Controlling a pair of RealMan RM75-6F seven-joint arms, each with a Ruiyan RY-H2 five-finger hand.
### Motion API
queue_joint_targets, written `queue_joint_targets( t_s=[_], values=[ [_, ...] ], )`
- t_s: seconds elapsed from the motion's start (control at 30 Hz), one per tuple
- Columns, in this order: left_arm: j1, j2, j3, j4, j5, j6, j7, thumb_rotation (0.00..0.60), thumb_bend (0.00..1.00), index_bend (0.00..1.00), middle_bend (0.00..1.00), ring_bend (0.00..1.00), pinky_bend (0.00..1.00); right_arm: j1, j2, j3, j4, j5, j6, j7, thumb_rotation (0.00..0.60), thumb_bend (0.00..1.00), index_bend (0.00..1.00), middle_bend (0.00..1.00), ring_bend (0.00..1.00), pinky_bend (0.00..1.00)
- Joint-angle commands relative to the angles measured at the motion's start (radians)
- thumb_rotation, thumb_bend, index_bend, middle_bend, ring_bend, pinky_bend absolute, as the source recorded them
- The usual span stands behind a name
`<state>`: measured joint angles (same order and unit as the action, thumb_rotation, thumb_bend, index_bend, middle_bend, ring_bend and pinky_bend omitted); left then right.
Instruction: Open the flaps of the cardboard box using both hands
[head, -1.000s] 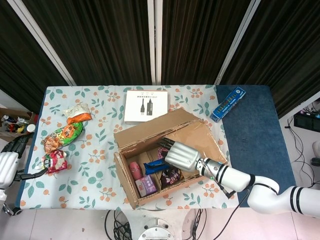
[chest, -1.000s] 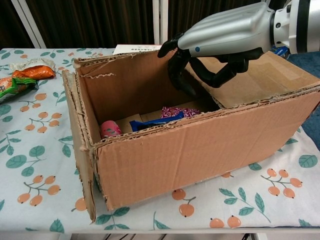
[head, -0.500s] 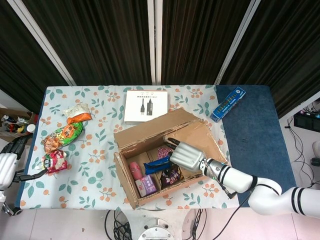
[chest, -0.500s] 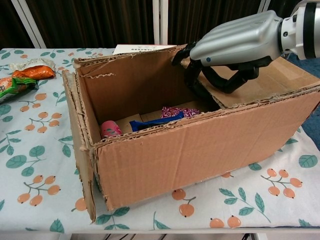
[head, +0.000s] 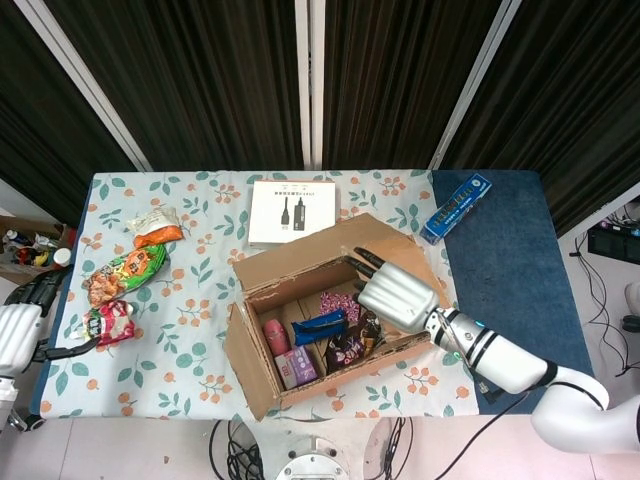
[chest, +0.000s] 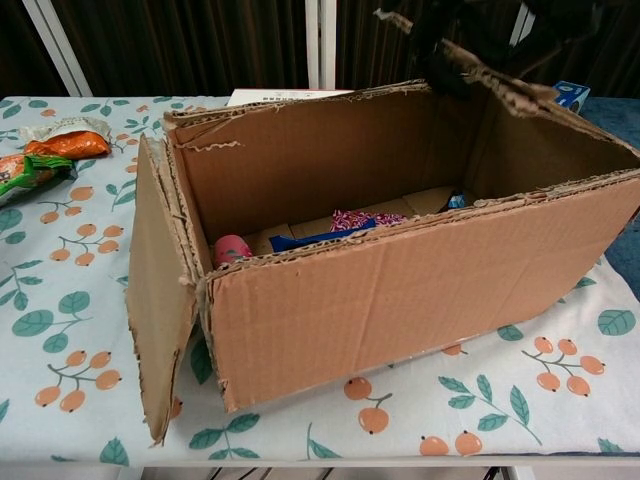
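head view: right hand (head: 397, 293) is lifting the right flap (chest: 500, 85), only partway up so far, at the cardboard box's (chest: 400, 290) 3 o'clock end; whether its fingers grip it, i cannot tell. left hand (head: 18, 330) idles.

Brown cardboard box (head: 300, 330) mid-table, top open, small goods inside; left end flap (chest: 160, 300) hanging outward

The head view looks steeply down from high above the near edge of the worktop (head: 200, 300), taking in its whole surface back to the dark curtains (head: 220, 80) behind the far edge. The chest view sits low at the near edge, facing across at a downward slant and close up. Both views share the cardboard box (head: 330, 335) (chest: 400, 290) and the flowered cloth (chest: 60, 330) around it.
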<state>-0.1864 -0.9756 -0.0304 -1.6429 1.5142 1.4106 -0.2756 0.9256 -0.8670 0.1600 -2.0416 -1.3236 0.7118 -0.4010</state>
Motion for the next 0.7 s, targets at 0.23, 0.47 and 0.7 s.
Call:
queue_joint_targets(
  t_s=[0.23, 0.47, 0.7],
  values=[
    [-0.008, 0.001, -0.002, -0.013, -0.004, -0.022, 0.018, 0.418, 0.09, 0.05, 0.10, 0.10, 0.18, -0.124, 0.177, 0.021, -0.058, -0.106, 0.145, 0.173, 0.600, 1.00, 0.63, 0.41, 0.00, 0.00],
    [-0.024, 0.008, -0.010, -0.051, -0.015, -0.049, 0.054, 0.419, 0.09, 0.05, 0.10, 0.10, 0.18, -0.233, 0.268, 0.010, -0.012, -0.245, 0.286, 0.400, 0.600, 1.00, 0.63, 0.41, 0.00, 0.00],
    [-0.047, 0.004, -0.019, -0.102, -0.031, -0.085, 0.116, 0.418, 0.09, 0.05, 0.10, 0.10, 0.18, -0.335, 0.309, -0.042, 0.107, -0.341, 0.383, 0.607, 0.600, 1.00, 0.63, 0.43, 0.00, 0.00]
  ],
)
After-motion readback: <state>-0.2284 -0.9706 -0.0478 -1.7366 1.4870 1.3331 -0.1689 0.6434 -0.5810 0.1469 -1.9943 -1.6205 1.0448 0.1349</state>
